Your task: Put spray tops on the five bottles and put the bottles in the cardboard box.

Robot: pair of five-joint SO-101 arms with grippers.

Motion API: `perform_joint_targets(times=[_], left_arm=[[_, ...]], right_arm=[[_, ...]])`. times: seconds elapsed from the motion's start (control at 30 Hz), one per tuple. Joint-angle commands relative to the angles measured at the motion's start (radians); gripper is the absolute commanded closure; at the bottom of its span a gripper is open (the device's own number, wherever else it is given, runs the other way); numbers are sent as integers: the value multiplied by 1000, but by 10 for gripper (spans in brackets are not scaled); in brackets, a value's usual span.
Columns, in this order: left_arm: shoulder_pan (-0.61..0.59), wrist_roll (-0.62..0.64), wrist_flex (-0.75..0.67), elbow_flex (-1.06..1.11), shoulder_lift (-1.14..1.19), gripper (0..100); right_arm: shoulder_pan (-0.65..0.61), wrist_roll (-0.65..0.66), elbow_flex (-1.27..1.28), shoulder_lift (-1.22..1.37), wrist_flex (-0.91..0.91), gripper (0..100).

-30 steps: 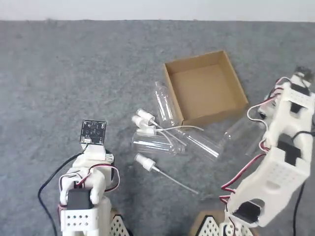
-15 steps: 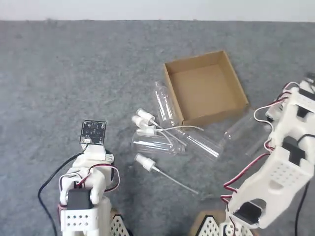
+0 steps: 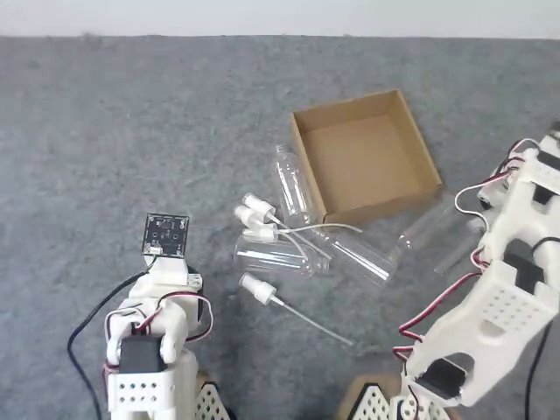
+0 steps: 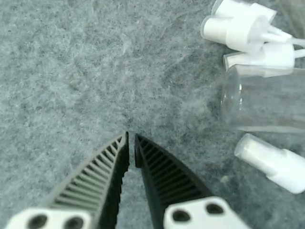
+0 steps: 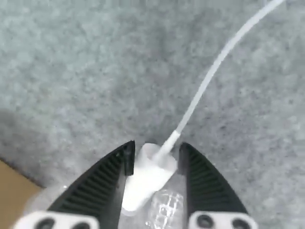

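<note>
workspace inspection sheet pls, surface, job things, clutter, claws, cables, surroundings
Surface: grey mat, fuzzy.
Job's things: cardboard box open, nothing inside; clear bottles lying uncapped beside it; loose spray tops among them.
Clutter: nothing seen.
Claws: left claw shut, empty, over bare mat; right claw part open around a spray top, its tube pointing away.
Cables: red and white wires along the right arm; black cable from the left arm.
Surroundings: pale wall beyond the mat's far edge.
</note>
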Motion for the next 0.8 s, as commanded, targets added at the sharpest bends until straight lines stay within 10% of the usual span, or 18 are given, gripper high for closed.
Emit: perform_joint_targets(times=[0.0, 0.4, 0.77], left_arm=[[-6, -6, 5, -8, -18, 988], [-6, -6, 5, -8, -18, 988], [-6, -6, 5, -8, -18, 988]], right_arm=[[1, -2, -64, -125, 16, 938], [-18, -5, -34, -107, 59, 793], [-21, -6, -57, 5, -15, 896]])
